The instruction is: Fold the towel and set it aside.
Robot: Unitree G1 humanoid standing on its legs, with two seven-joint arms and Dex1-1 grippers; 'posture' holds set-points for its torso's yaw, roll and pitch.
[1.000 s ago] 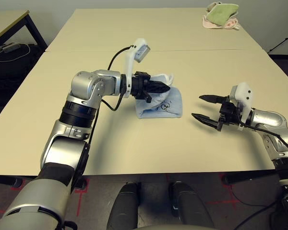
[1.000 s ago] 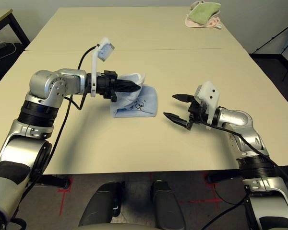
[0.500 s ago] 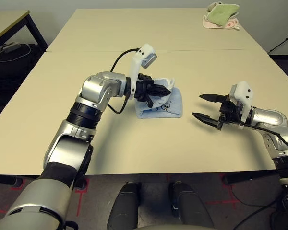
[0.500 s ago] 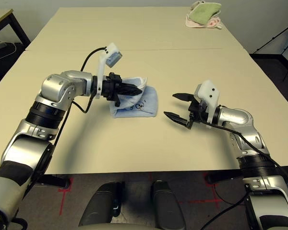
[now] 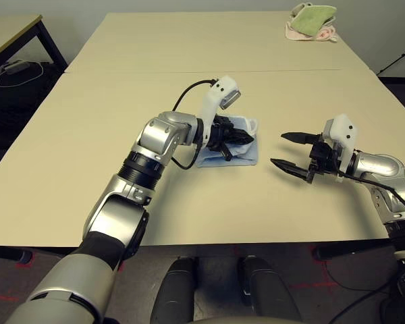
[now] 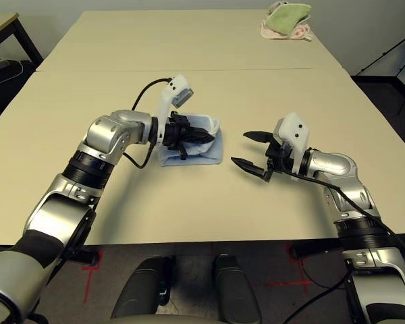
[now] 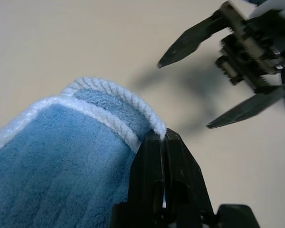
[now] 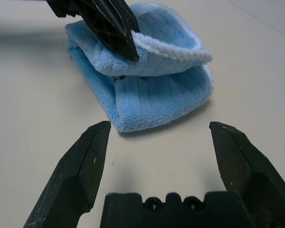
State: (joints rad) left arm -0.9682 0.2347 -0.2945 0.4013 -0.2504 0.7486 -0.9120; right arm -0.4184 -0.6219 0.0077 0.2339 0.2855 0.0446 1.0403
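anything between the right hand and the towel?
Nothing: bare tabletop between the open right hand and the towel, seen in the right wrist view.

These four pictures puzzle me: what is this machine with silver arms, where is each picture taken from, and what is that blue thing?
It is a humanoid robot at a table. Two pictures look down from its head; the other two come from a camera on each wrist. The blue thing is a towel, partly folded. The left end effector is shut on the towel's white edging, holding a layer over the rest. The right end effector hangs open beside it, apart from the cloth. A bundle of green and pink cloths lies on the far corner.
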